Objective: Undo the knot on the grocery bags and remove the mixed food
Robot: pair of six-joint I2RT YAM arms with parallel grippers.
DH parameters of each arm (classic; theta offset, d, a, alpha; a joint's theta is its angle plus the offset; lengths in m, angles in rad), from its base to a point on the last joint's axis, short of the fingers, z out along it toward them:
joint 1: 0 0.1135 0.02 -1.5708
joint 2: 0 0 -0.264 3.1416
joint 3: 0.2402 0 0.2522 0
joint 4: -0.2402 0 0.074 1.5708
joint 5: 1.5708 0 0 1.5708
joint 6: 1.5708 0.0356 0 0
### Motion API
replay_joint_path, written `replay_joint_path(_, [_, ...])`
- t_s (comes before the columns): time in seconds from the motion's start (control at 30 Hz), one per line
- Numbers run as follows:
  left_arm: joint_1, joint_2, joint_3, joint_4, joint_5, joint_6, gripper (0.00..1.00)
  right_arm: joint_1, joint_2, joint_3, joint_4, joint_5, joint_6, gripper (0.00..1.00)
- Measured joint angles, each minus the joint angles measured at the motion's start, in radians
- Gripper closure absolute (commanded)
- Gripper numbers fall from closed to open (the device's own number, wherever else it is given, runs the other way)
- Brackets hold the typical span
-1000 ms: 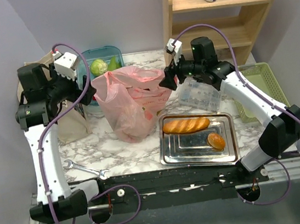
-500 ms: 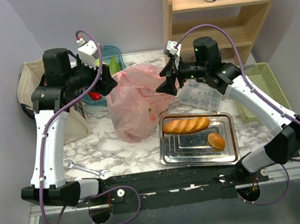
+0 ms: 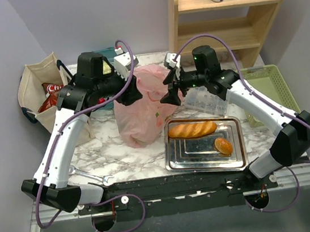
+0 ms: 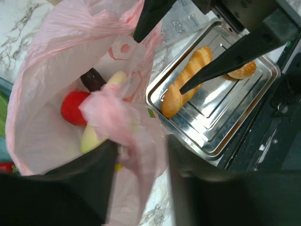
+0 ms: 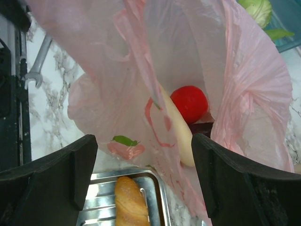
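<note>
The pink plastic bag (image 3: 138, 115) stands mid-table with its mouth gaping; no knot shows. Inside lie a red apple (image 4: 74, 107), a pale long vegetable (image 5: 178, 136) and a dark eggplant (image 4: 94, 79). My left gripper (image 4: 141, 160) is at the bag's near rim, jaws partly apart with a fold of pink film between them. My right gripper (image 5: 146, 174) hovers wide open at the bag's right side, its fingers either side of the bag wall and holding nothing. The beige canvas tote (image 3: 37, 86) stands far left with a red chip bag (image 3: 53, 89) in it.
A steel tray (image 3: 206, 158) with a baguette (image 3: 192, 129) and a bun (image 3: 223, 146) lies right of the bag. A clear plastic tub (image 3: 207, 100), a green basket (image 3: 268, 87), a wooden shelf (image 3: 231, 3), a wrench (image 3: 88, 175) and a teal box with greens (image 5: 287, 28) surround it.
My left arm swung right from the tote to the pink bag, its jaws narrowing around the rim. The right gripper edged closer to the bag and opened wider.
</note>
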Motion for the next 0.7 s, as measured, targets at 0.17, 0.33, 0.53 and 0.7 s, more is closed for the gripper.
replay_joint_path(0.17, [-0.010,0.004,0.013,-0.013,0.051,0.081,1.00,0.004,0.012,-0.034,0.047,-0.007,-0.057,0.07])
replay_joint_path(0.33, [-0.010,-0.073,-0.050,-0.015,0.143,0.193,1.00,0.044,0.039,-0.040,0.104,-0.027,-0.129,0.16])
replay_joint_path(0.53, [-0.010,-0.167,-0.080,-0.018,0.245,0.317,0.86,0.124,0.098,-0.041,0.112,-0.027,-0.243,0.99])
replay_joint_path(0.7, [-0.010,-0.242,-0.131,-0.044,0.224,0.494,0.34,0.135,0.074,-0.100,0.117,0.020,-0.283,0.99])
